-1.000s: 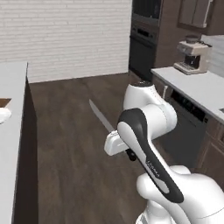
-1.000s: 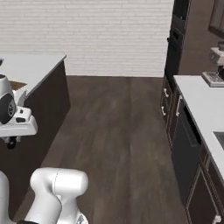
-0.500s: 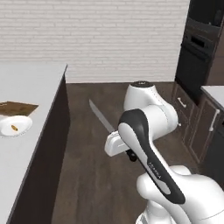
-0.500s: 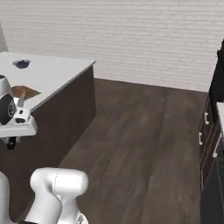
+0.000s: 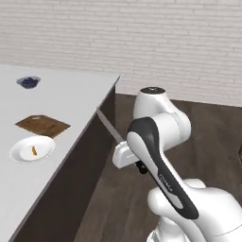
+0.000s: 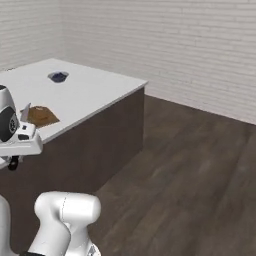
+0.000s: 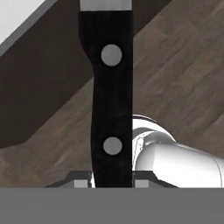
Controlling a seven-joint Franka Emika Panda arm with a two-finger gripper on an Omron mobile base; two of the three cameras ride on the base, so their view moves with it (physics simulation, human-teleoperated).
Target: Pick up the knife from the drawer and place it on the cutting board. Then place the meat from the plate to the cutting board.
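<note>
My gripper (image 7: 111,181) is shut on the black two-rivet handle of the knife (image 7: 111,100). In the left base view the gripper (image 5: 126,150) holds the knife (image 5: 111,126) in the air beside the counter's edge, with the silver blade slanting up and to the left. On the counter lies the brown cutting board (image 5: 42,125). Just in front of it stands the white plate (image 5: 19,153) with the small orange-brown meat (image 5: 34,151) on it. The right base view also has the cutting board (image 6: 42,116). The drawer is out of view.
A long white island counter (image 5: 71,94) with dark brown sides stands to the left of the arm. A small bowl of blue berries (image 5: 28,82) sits at its far end. Dark wood floor stretches to the right, up to a white brick wall.
The whole picture has shifted as the base moved: ovens and the coffee machine left the views, and the counter with board, plate and bowl came in. The knife stays in the gripper.
</note>
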